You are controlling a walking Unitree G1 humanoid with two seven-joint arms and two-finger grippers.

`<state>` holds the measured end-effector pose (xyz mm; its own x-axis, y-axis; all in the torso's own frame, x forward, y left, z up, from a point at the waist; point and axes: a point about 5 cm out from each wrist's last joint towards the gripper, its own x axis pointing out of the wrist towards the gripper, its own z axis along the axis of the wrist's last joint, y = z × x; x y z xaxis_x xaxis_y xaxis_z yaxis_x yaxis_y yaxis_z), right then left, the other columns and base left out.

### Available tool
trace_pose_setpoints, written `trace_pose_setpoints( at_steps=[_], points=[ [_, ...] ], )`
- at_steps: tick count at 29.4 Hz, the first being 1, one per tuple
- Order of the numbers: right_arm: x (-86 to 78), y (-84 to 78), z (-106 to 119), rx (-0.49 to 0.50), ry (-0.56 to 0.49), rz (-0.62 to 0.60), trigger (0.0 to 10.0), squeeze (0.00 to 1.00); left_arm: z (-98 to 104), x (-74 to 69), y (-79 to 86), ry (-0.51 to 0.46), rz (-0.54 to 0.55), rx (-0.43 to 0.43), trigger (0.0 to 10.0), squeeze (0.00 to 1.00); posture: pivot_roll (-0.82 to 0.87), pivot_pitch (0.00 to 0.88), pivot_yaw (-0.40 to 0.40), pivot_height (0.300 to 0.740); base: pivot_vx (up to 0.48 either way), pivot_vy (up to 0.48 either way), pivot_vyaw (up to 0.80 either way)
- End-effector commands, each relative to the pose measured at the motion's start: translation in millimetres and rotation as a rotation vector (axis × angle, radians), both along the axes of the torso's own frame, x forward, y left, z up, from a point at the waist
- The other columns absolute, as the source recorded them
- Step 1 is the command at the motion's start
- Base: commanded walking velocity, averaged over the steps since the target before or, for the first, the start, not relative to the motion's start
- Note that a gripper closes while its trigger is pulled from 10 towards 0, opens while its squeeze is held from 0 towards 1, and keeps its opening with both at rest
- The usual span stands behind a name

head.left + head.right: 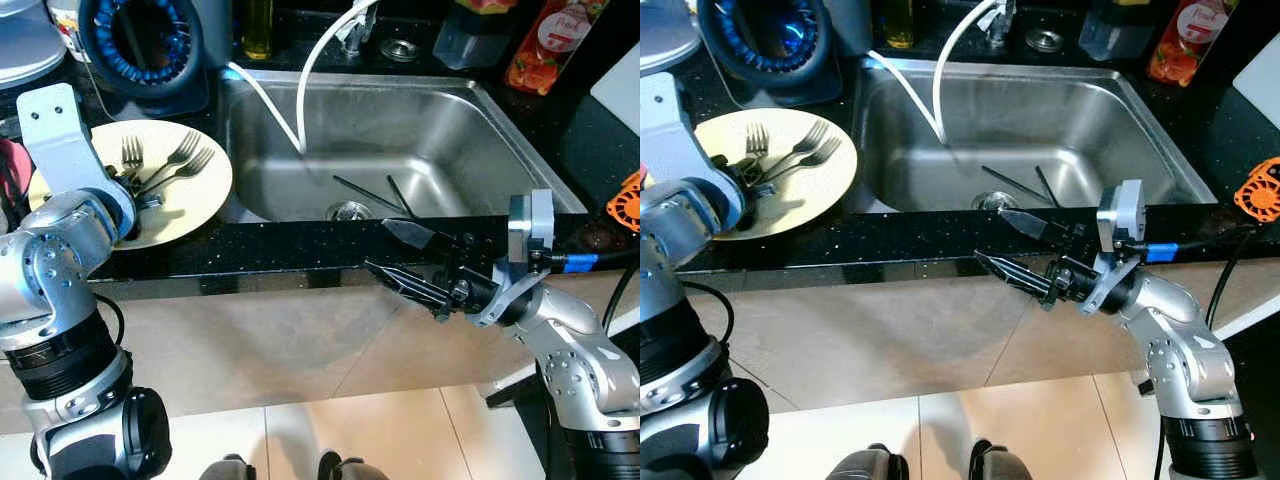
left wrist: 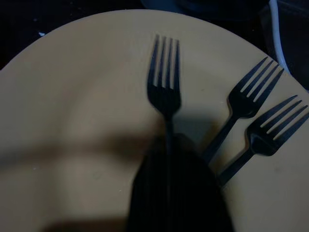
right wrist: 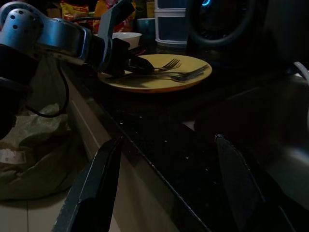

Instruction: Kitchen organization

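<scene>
Left tool [image 1: 128, 195] closed on a fork [image 2: 164, 87] over yellow plate [image 1: 195, 205], right tool [image 1: 395, 255] wide open, empty

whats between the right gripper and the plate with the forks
In the left eye view, only bare black counter edge lies between the open right gripper and the yellow plate. The steel sink sits behind that stretch. The left gripper is over the plate.
</scene>
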<state>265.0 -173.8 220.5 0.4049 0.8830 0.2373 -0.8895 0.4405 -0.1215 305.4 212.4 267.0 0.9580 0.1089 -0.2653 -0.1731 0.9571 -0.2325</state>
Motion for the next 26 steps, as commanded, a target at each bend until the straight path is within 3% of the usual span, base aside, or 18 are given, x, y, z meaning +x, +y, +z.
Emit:
trace_pose_setpoints(
  at_steps=[1,8,12,16,21,26],
  points=[
    [-4.0,-1.0,0.7,0.009,-0.006,0.012,10.0,0.0,-34.8,2.3,-4.2,0.178,-0.027,-0.046,0.0,0.0,0.13,0.146,-0.064,0.74,0.0,0.0,0.0],
    [-5.3,-1.3,1.0,0.011,-0.005,0.014,10.0,0.0,-29.3,4.3,-1.7,0.142,-0.011,-0.041,0.0,0.0,0.12,0.148,-0.063,0.74,0.0,0.0,0.0],
    [-5.3,-1.5,0.5,0.011,-0.004,0.009,10.0,0.0,-17.2,6.8,5.3,0.071,0.051,-0.006,0.0,0.0,0.12,0.149,-0.062,0.74,0.0,0.0,0.0],
    [-5.2,-2.1,0.5,0.01,-0.003,0.007,10.0,0.0,1.7,8.7,2.7,-0.035,0.04,0.041,0.0,0.0,0.12,0.148,-0.065,0.74,0.0,0.0,0.0],
    [-4.9,-2.8,1.0,0.011,-0.003,0.007,10.0,0.0,32.2,8.6,-23.0,-0.204,-0.091,0.063,0.0,0.0,0.12,0.146,-0.069,0.74,0.0,0.0,0.0],
    [-4.0,-2.4,1.3,0.013,-0.005,0.007,10.0,0.0,47.6,5.2,-48.5,-0.312,-0.236,0.077,0.0,0.0,0.12,0.145,-0.069,0.74,0.0,0.0,0.0]
  ],
)
